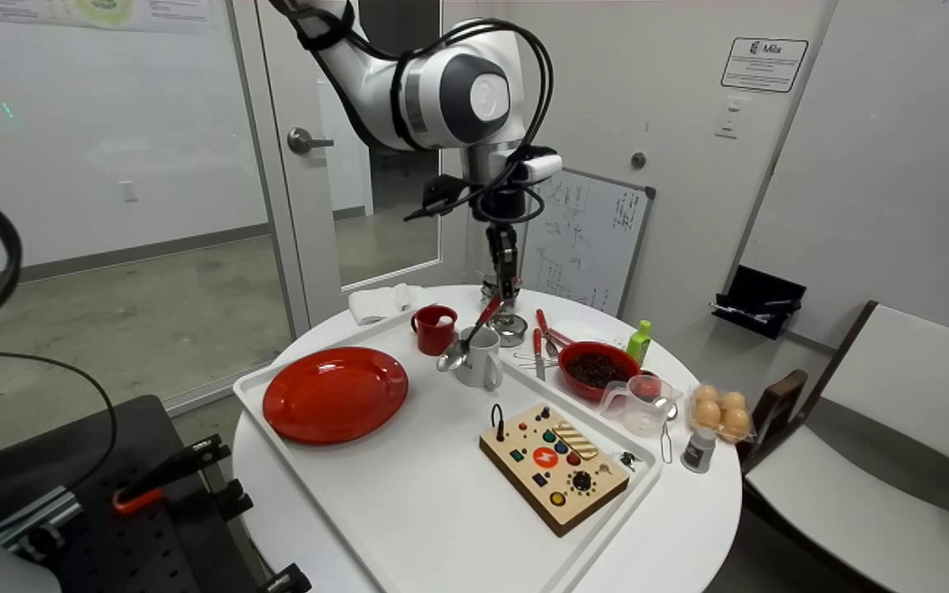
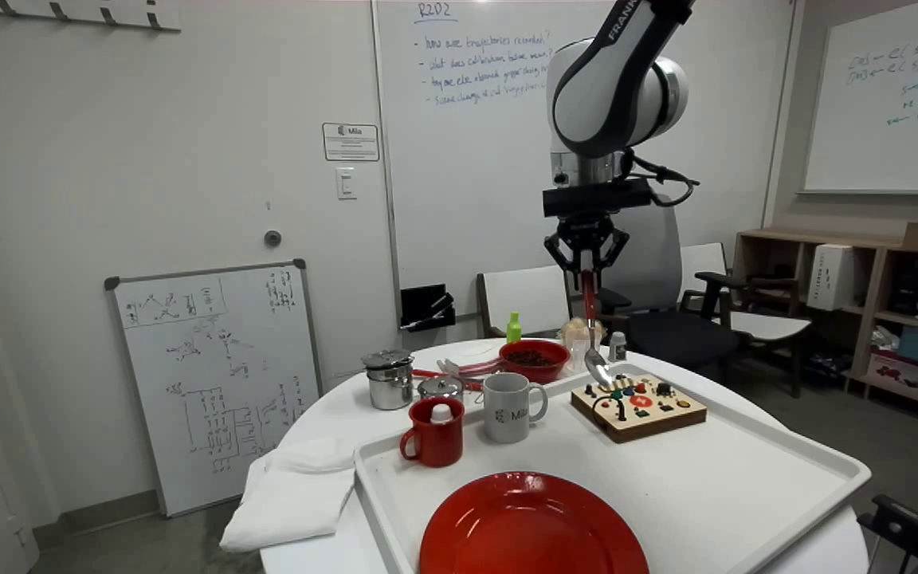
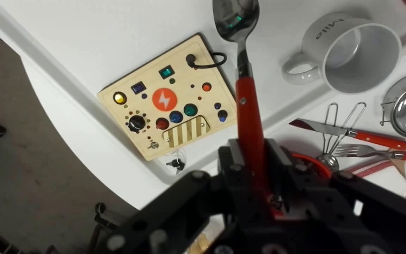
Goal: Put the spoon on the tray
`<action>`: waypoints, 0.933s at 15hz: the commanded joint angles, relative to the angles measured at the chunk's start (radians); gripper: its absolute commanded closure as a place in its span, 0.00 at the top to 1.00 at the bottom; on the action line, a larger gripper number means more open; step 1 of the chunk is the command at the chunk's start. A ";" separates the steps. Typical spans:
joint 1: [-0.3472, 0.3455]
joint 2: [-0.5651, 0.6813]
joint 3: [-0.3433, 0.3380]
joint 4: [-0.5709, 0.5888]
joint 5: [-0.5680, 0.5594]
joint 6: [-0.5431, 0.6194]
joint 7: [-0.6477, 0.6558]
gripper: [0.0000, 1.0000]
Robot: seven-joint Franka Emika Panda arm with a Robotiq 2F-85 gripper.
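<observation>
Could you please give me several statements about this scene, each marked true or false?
1. The gripper holds the spoon by its red handle. True.
2. The pale mug and the red plate are on the tray. True.
3. The spoon already rests on the tray. False: it is held in the air.
4. The wooden board bears a lightning-bolt symbol. True.
5. The pale mug lies on its side. False: it stands upright.

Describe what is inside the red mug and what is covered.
A white object shows in the mouth of the red mug. Its lower part and the mug's bottom are hidden by the mug's wall.
</observation>
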 commanded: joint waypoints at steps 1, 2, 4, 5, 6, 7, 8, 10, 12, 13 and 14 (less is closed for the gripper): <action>-0.028 -0.003 0.029 0.001 -0.017 -0.004 0.010 0.19; -0.028 -0.003 0.031 0.001 -0.017 -0.005 0.010 0.19; -0.027 0.011 0.030 0.011 -0.013 -0.011 0.034 0.14; -0.036 0.025 0.034 0.009 0.006 -0.007 0.053 0.14; -0.046 0.035 0.038 0.005 0.027 -0.008 0.072 0.14; -0.058 0.048 0.042 0.006 0.050 -0.017 0.096 0.14; -0.065 0.066 0.043 0.009 0.066 -0.025 0.125 0.14; -0.073 0.095 0.038 0.008 0.081 -0.034 0.187 0.14; -0.092 0.128 0.042 0.010 0.108 -0.037 0.230 0.14; -0.114 0.146 0.056 0.016 0.140 -0.043 0.230 0.14; -0.144 0.158 0.084 0.017 0.182 -0.033 0.194 0.14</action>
